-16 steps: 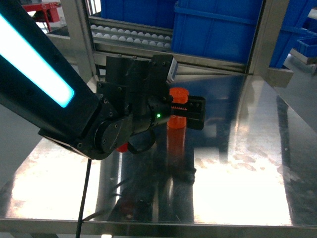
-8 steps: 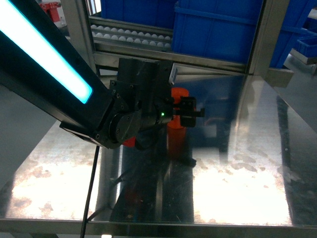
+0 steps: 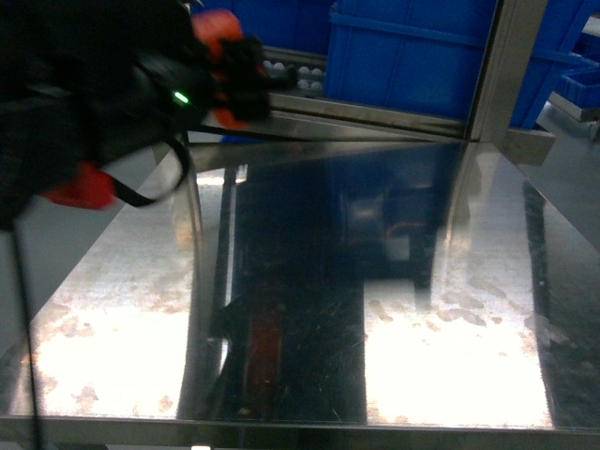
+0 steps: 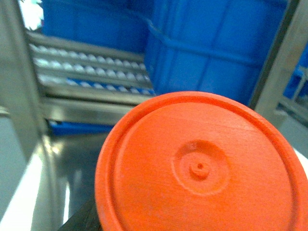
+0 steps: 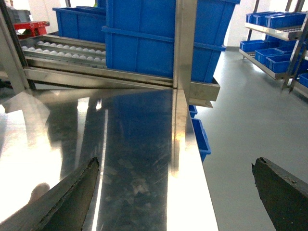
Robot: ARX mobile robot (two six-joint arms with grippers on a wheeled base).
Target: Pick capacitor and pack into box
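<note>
Polished steel fills most of the head view: a reflective table (image 3: 450, 309) with glare patches near the front edge and dark smeared reflections down its middle. Beyond its far edge stand big blue bins (image 3: 412, 56) and a roller rack (image 5: 62, 53) with white rollers, framed by steel posts.

At the far left of the head view the left arm is a dark, motion-blurred mass, cut off by the picture's top and left edges. The left gripper (image 3: 234, 66) sits high at the upper left, raised off the table, with orange showing at its tip; this is the capacitor (image 4: 199, 166), though the blur leaves its outline vague there. A second orange patch lower on the arm is too smeared to identify. From the left wrist camera the capacitor's round orange end cap, with a small dimple at its centre, blocks most of the lower picture and hides the fingers almost entirely; the left gripper appears to be clamped on it.

The right gripper (image 5: 178, 202) hangs over the table's right edge with its two dark fingertips (image 5: 62, 202) spread wide apart, holding nothing, only their tips in frame.
</note>
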